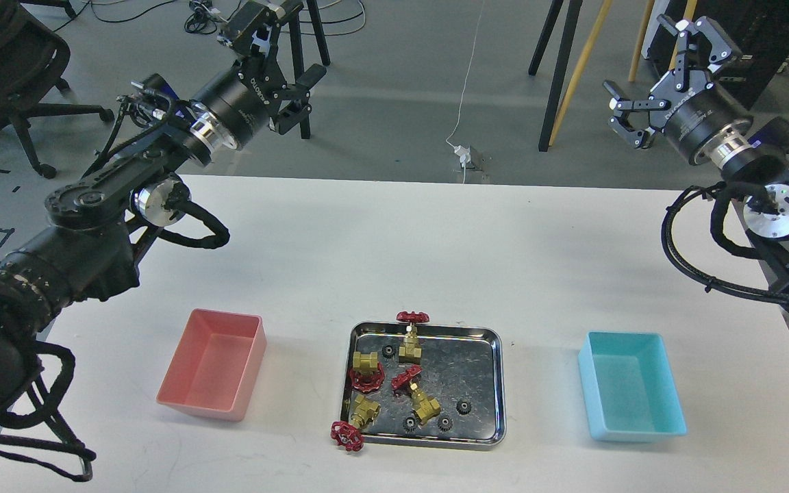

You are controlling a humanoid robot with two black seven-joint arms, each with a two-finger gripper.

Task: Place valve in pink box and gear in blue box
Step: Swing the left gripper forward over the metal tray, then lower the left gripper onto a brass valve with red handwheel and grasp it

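Note:
Several brass valves with red handwheels lie in the steel tray at the table's front centre. One valve stands at the tray's back rim, and another valve hangs over the front left corner. Several small black gears lie among them, such as one gear at the front right. The pink box sits empty to the tray's left. To its right, the blue box is also empty. My left gripper is raised high beyond the table's far left edge, open and empty. My right gripper is raised at the far right, open and empty.
The white table is bare between the tray and its far edge. Beyond it are an office chair at the left, tripod legs, and a cable on the grey floor.

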